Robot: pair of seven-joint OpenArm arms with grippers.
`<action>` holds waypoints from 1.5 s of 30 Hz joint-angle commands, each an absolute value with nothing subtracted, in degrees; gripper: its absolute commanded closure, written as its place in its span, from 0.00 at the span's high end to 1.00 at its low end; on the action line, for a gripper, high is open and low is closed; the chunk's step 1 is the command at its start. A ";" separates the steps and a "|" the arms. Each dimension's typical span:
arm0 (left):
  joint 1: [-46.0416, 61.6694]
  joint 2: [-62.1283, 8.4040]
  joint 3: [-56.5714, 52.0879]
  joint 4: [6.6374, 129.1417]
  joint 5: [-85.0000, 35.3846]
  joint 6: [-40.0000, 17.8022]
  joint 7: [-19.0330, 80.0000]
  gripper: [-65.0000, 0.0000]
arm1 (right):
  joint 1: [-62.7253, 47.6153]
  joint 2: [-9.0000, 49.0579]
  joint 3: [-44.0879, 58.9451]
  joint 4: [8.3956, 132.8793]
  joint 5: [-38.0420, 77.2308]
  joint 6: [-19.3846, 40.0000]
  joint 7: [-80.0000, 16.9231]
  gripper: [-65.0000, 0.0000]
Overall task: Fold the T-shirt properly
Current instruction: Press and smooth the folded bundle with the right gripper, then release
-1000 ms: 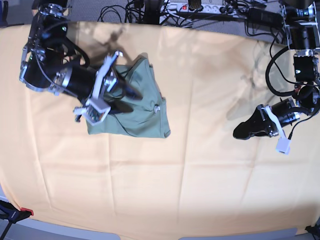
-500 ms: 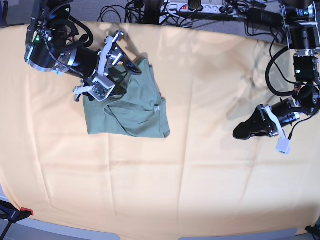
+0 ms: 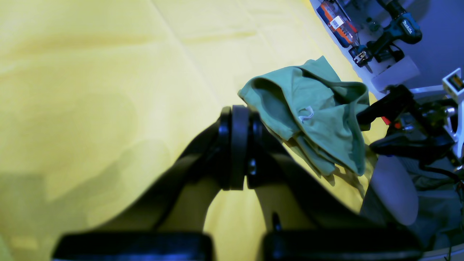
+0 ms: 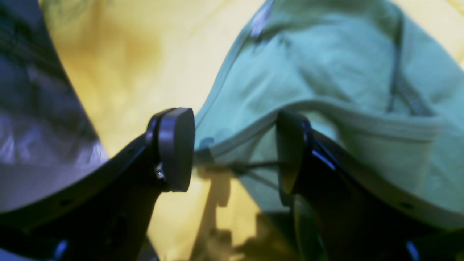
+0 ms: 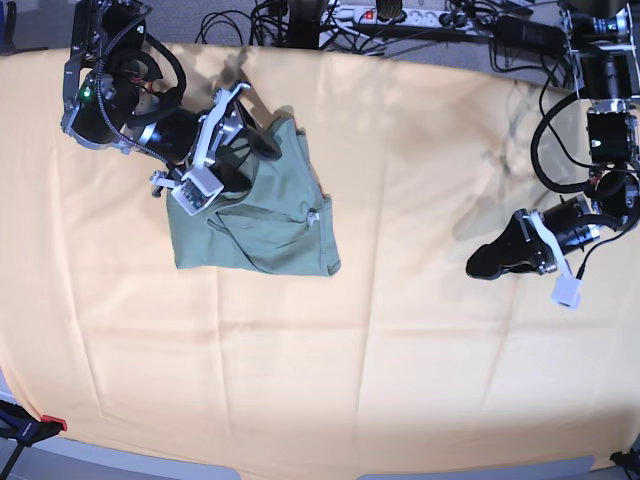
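Base view, left to right. Right hand (image 5: pixel 255 145) sits at the far-left part of the desk over the upper edge of the T-shirt (image 5: pixel 265 215), jaws spread wide; in the right wrist view a hem of the shirt runs across the gap between the two pads (image 4: pixel 175 148), but neither pad presses it, so nothing is gripped. Judgement: the hand is placed there either to take that edge or just after letting it go; cannot tell which from this moment alone. The T-shirt lies on the orange-yellow cloth (image 5: pixel 400 340) left of centre as a compact, roughly square bundle with wrinkles, a loose raised fold on top, and a small white tag (image 5: pixel 313 216) showing at its right edge; folded down but not tidy. Left hand (image 5: pixel 480 265) is held well apart at the right side, high over the bare cloth, jaws pressed together on nothing; judged parked out of the way. Cables (image 5: pixel 300 20) lie beyond the far edge. No containers on the desk.
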State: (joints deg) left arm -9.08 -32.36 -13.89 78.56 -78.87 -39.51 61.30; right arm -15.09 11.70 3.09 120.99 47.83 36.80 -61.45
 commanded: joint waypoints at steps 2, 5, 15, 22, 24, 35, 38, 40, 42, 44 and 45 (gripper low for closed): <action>-10.20 -33.34 -14.37 79.40 -80.44 -40.00 60.03 0.00 | -14.59 12.05 3.27 121.71 44.31 34.70 -57.36 0.58; -10.20 -33.34 -14.37 79.40 -80.44 -40.00 60.03 0.00 | -14.59 12.05 3.27 121.71 37.34 29.43 -54.61 0.57; -10.20 -33.34 -14.37 79.40 -80.49 -40.00 60.01 0.00 | -14.76 12.08 -1.76 121.69 36.34 28.01 -56.29 0.57; -10.20 -33.34 -14.37 79.40 -80.47 -40.00 60.05 0.00 | -14.59 12.08 -10.26 121.71 20.71 22.28 -53.49 0.02; -10.20 -33.34 -14.37 79.40 -80.49 -40.00 60.05 0.00 | -14.39 12.08 -10.74 121.75 20.03 22.02 -53.52 0.00; -10.17 -33.34 -14.37 79.40 -80.49 -40.00 60.05 0.00 | -15.11 12.03 -10.90 129.54 28.84 26.79 -53.98 0.00; -10.20 -33.32 -14.37 79.40 -80.47 -40.00 60.05 0.00 | -15.92 11.03 -10.90 129.47 33.41 29.50 -54.02 0.00; -10.20 -33.32 -14.37 79.40 -80.93 -40.00 60.03 0.00 | -16.62 9.96 -10.90 129.38 35.57 31.42 -53.98 0.00; -10.20 -33.34 -14.37 79.40 -81.54 -40.00 60.05 0.00 | -16.99 8.93 -10.90 129.38 36.36 33.19 -53.95 0.00; -10.20 -33.34 -14.37 79.40 -81.78 -40.00 60.05 0.00 | -16.99 7.88 -10.90 129.38 36.49 34.00 -53.98 0.00; -10.20 -33.34 -14.37 79.40 -81.76 -40.00 60.05 0.00 | -17.02 7.33 -10.90 129.38 36.47 34.50 -53.98 0.00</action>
